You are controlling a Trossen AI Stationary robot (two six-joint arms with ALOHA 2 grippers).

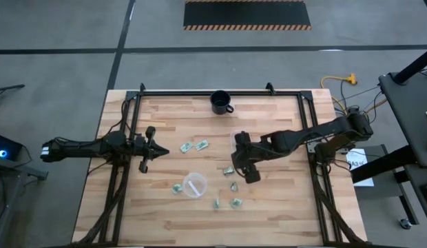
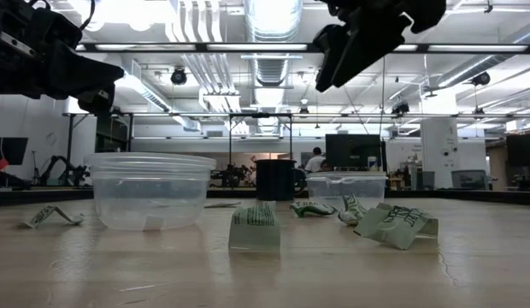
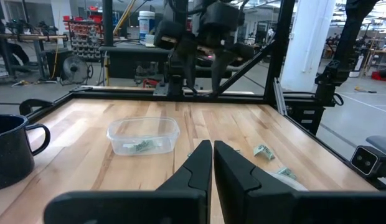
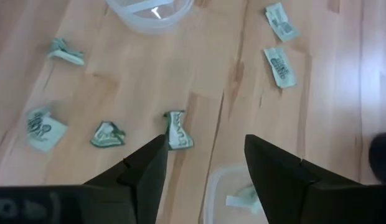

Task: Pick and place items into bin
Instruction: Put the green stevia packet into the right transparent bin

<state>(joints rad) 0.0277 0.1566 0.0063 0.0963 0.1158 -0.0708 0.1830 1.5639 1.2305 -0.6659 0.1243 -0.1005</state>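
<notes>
Two clear tubs point(image 1: 194, 184), seven loose wrapped pieces point(image 1: 200, 145).

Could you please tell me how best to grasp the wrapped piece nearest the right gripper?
Pinch the wrapped piece across its narrow width, coming straight down: it lies crumpled on the table, and the right gripper hovers open above.

Grey concrete floor point(image 1: 55, 27) surrounds the wooden bench point(image 1: 268, 220); a hazard-striped black mat point(image 1: 246, 14) lies beyond it, under bright ceiling lights point(image 2: 273, 13).
</notes>
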